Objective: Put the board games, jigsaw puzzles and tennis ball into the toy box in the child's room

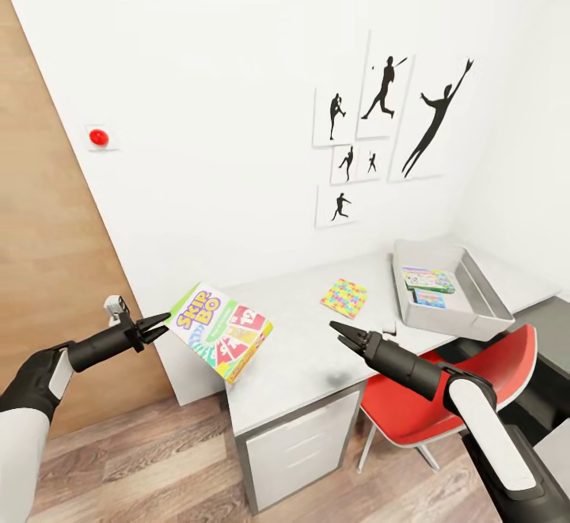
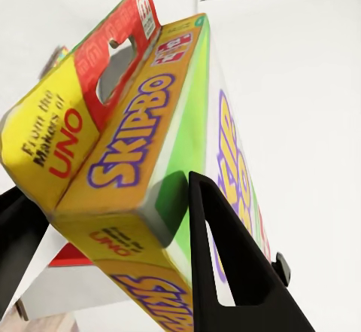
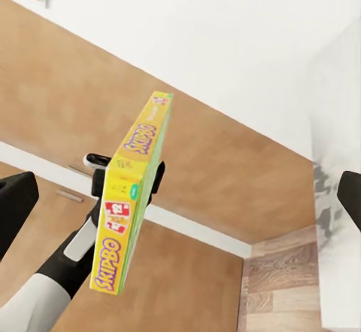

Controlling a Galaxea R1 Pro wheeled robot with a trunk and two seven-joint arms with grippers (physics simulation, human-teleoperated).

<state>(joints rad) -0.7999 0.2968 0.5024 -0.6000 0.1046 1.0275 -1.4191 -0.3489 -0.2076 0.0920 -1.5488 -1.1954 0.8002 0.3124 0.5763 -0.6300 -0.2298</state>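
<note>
My left gripper [image 1: 161,324] is shut on one edge of the green-yellow Skip-Bo board game [image 1: 226,331], holding it tilted in the air at the table's [image 1: 301,365] left end. The left wrist view has the box [image 2: 135,144] clamped between the dark fingers [image 2: 226,272]. My right gripper [image 1: 339,331] hovers open and unladen over the table's front edge. Its wrist view looks at the Skip-Bo box [image 3: 131,211] edge-on. A jigsaw puzzle [image 1: 343,297] lies flat mid-table. The grey toy box [image 1: 483,289] at the right end holds a pale-green game [image 1: 427,278] and a small blue one [image 1: 428,298]. The tennis ball is out of view.
A red chair [image 1: 475,380] is tucked under the table, just below my right arm. White drawers [image 1: 297,448] sit under the table's near end. A wooden door [image 1: 47,270] stands at left, by a red wall button [image 1: 98,137]. Black athlete pictures [image 1: 384,123] hang above the table.
</note>
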